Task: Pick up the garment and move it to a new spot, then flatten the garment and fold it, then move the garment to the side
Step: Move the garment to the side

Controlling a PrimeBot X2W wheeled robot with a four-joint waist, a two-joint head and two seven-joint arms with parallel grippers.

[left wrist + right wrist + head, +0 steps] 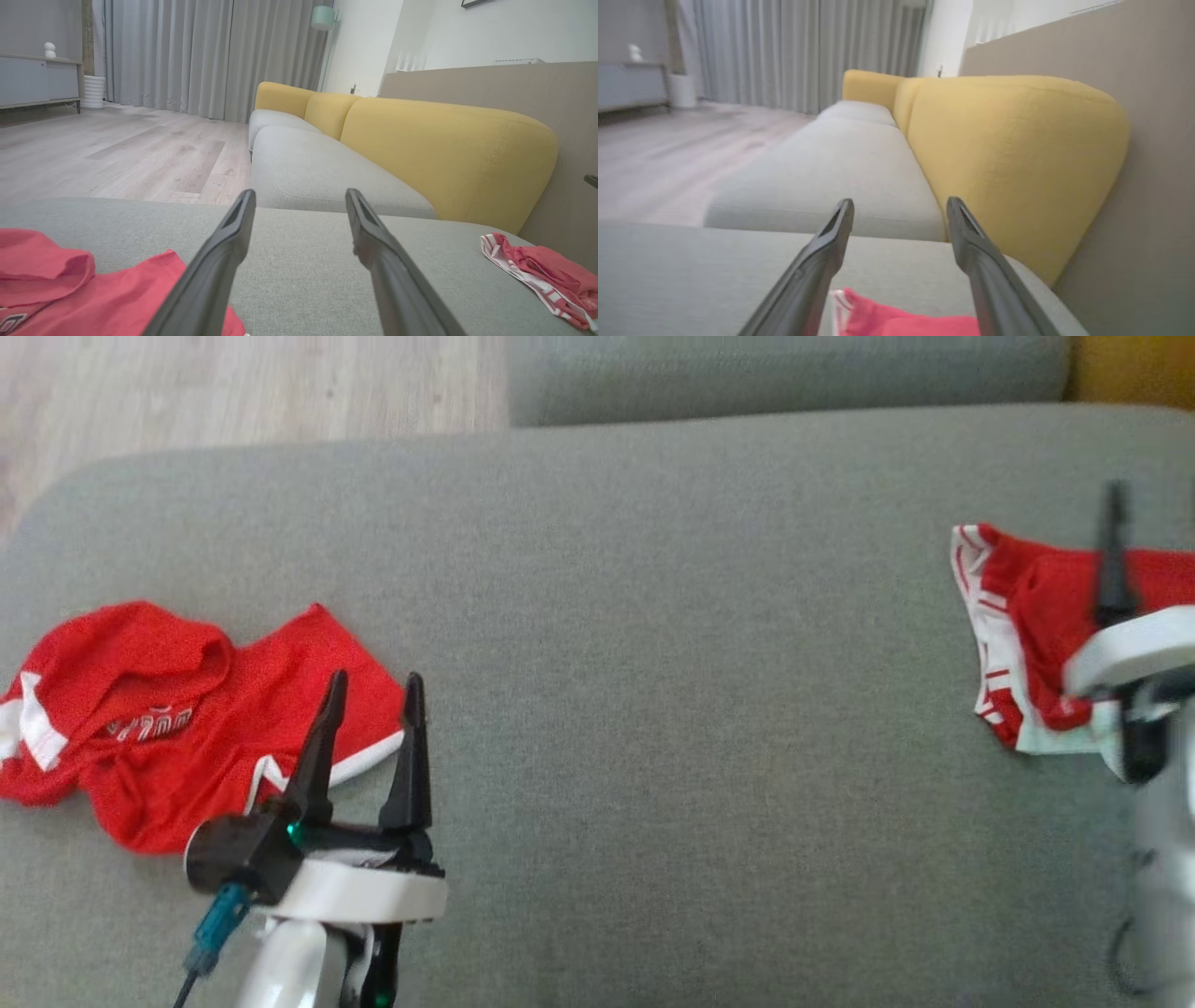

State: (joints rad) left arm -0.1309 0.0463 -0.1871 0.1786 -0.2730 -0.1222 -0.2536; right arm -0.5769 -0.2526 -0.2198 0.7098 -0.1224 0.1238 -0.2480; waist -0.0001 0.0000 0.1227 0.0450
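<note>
Left claw (374, 679) and right claw (900, 201) both released, empty. Left garment (140, 728) looks soft, limp, light; best pinch: white hem (362, 763).

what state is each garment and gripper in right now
red jersey: crumpled, lying loose on the grey cushion, not held
red garment with white striped trim: bunched up, lying near the cushion's right end, not held
left gripper: open, empty, over the jersey's near edge
right gripper: open, empty, above the striped-trim garment
</note>
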